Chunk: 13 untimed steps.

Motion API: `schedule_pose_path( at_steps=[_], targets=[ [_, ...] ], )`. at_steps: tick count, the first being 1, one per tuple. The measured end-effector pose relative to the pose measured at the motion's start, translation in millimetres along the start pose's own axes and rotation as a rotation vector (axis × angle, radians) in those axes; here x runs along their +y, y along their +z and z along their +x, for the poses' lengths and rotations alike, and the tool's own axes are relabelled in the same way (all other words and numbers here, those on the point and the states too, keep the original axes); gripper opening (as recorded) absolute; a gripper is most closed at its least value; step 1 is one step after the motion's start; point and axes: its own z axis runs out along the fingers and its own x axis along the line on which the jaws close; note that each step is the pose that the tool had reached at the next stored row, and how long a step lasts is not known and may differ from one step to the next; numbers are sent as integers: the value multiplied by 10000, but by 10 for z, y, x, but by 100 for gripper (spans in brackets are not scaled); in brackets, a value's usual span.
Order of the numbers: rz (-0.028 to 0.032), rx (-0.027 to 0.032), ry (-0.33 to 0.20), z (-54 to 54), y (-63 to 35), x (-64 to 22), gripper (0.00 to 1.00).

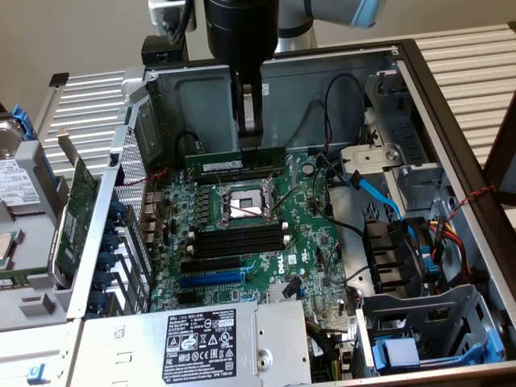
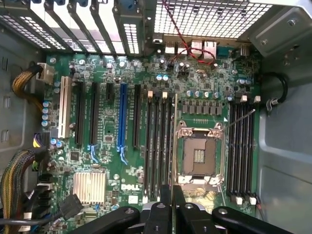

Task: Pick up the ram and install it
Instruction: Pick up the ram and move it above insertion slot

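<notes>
**Exterior view:** The gripper (image 1: 251, 139) is reaching down into the open computer case (image 1: 451, 137). Its fingers are clamping the top edge of the ram (image 1: 230, 161) near the middle. The ram is hanging level, with its long edge running along a black memory slot (image 1: 242, 173) on the far side of the CPU socket (image 1: 242, 205). Cannot tell whether stick and slot are touching. A pale label strip is showing on the ram, but the print is too small to read. The power supply (image 1: 201, 334) is carrying a black label with white print and marks, also unreadable. Black wires (image 1: 325, 133) are hanging just beside the ram's end at the exterior view's right. The case's back wall is standing close behind the arm, and the space above the board is lying open. A green card with a metal bracket (image 1: 76, 205) is sitting outside the case at the exterior view's left.

**Wrist view:** The ram (image 2: 173, 141) is showing edge-on as a thin line running out from the gripper (image 2: 172, 202), pinched between both fingers (image 2: 165, 207). It is running between a bank of black slots with white clips (image 2: 156, 141) and the CPU socket (image 2: 200, 156), close to the bank's nearest slot. A second slot bank (image 2: 242, 146) is sitting beyond the socket. White "DELL" lettering (image 2: 130, 186) is reading clearly on the motherboard (image 2: 105, 156), just beside a finned heatsink (image 2: 89, 187). A blue slot (image 2: 122, 117) and a white slot (image 2: 62, 109) are standing well apart from the ram.
</notes>
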Motion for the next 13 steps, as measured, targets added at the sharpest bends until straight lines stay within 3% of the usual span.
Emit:
schedule_pose_path(
  at_steps=[13],
  targets=[
    [0,27,2,32,84,0,13]
  ],
)
